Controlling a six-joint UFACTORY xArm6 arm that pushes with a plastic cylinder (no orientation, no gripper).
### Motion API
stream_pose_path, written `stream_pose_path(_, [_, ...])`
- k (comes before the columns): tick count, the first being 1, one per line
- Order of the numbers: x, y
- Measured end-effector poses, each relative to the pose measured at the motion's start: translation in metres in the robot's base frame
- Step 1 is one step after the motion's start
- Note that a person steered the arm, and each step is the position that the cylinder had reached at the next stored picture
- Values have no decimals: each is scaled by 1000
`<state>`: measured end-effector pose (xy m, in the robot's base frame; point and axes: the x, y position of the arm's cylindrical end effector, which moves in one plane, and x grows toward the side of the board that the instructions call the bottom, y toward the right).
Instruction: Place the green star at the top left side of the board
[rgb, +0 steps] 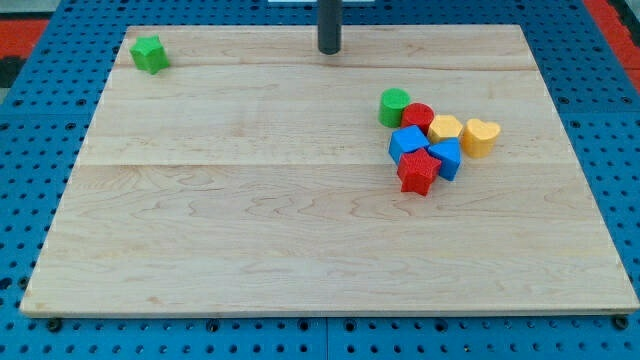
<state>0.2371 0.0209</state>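
Observation:
The green star (149, 54) lies at the top left corner of the wooden board (250, 230), close to its left and top edges. My tip (329, 50) rests near the board's top edge, about the middle, well to the right of the green star and not touching any block.
A tight cluster sits at the view's right: a green cylinder (394, 106), a red cylinder (417, 118), a yellow hexagon (445, 128), a yellow heart (481, 136), a blue cube (408, 143), another blue block (445, 158) and a red star (418, 172). Blue pegboard surrounds the board.

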Motion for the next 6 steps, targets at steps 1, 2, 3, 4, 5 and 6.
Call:
stream_pose_path(1, [0, 5])
stream_pose_path(2, [0, 5])
stream_pose_path(3, [0, 11])
stream_pose_path(4, [0, 28])
stream_pose_path(5, [0, 31])
stream_pose_path(6, [0, 36])
